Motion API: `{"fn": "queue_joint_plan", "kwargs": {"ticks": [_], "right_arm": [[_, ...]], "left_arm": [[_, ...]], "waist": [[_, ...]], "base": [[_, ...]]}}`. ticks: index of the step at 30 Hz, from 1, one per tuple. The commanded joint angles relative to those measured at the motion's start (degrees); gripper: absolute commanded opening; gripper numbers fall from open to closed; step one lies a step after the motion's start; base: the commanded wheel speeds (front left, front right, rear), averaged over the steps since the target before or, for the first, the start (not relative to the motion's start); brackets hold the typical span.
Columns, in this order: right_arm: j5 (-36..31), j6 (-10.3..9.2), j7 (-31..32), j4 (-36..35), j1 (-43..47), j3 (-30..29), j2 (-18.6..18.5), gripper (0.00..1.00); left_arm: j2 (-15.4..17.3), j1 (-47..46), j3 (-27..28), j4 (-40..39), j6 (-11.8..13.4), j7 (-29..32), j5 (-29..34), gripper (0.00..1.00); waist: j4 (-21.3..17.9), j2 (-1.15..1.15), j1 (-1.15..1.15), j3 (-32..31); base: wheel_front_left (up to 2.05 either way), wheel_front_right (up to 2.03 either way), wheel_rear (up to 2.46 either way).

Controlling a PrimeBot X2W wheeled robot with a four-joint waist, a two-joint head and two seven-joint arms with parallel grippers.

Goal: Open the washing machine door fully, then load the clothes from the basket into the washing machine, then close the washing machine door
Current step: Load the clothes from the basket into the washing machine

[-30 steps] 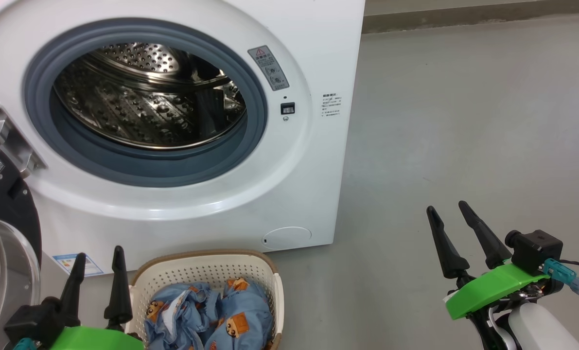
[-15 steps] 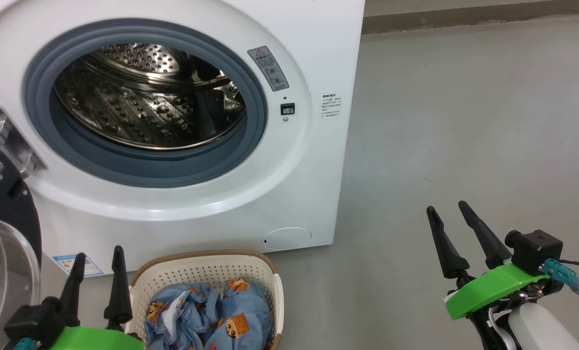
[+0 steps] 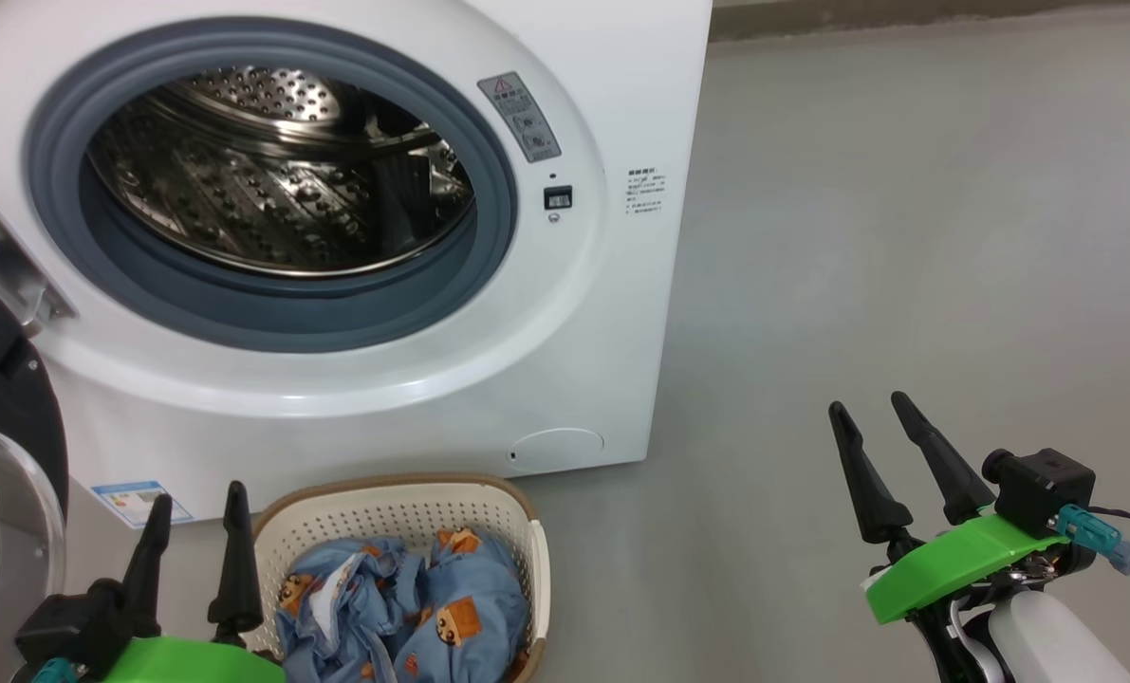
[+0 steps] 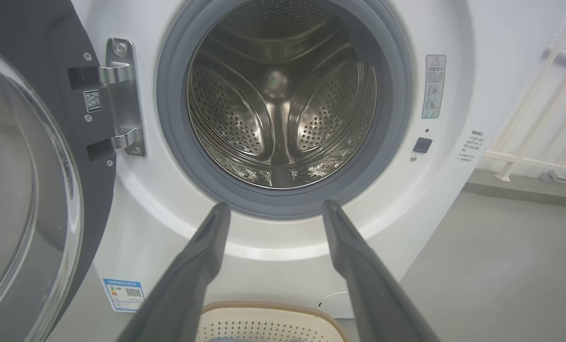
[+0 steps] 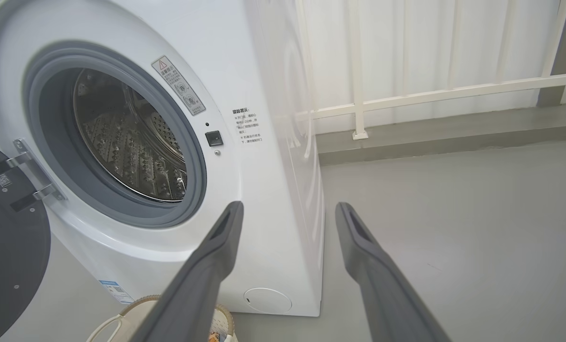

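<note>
Basket holding clothes, left claw spread wide, empty, just beside it, right claw spread wide, empty, over floor

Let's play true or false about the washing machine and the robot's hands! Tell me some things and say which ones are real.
1. The washing machine door stands open. True.
2. The drum is full of clothes. False: it is empty; the clothes lie in the basket.
3. The left gripper is squeezing a garment. False: it is open and holds nothing.
4. The basket sits on the floor in front of the washing machine. True.
5. The right gripper is open, over the floor beside the machine. True.
</note>
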Motion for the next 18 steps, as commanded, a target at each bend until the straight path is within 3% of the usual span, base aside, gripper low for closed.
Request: {"fn": "queue_joint_plan", "kwargs": {"ticks": [1,18], "right_arm": [[0.03,0.26,-0.7,-1.44,-1.37,0.97,-0.49,1.0],[-0.85,0.26,-0.7,-2.66,-3.93,0.67,0.44,1.0]], "left_arm": [[1.09,-2.52,1.77,-1.01,0.18,-0.38,0.59,1.0],[1.57,-7.53,-0.11,2.82,-0.28,0.83,0.97,1.0]], "waist": [[-0.17,0.0,0.0,0.79],[-2.78,0.0,0.0,9.92]], "base": [[0.0,0.0,0.0],[0.0,0.0,0.0]]}}
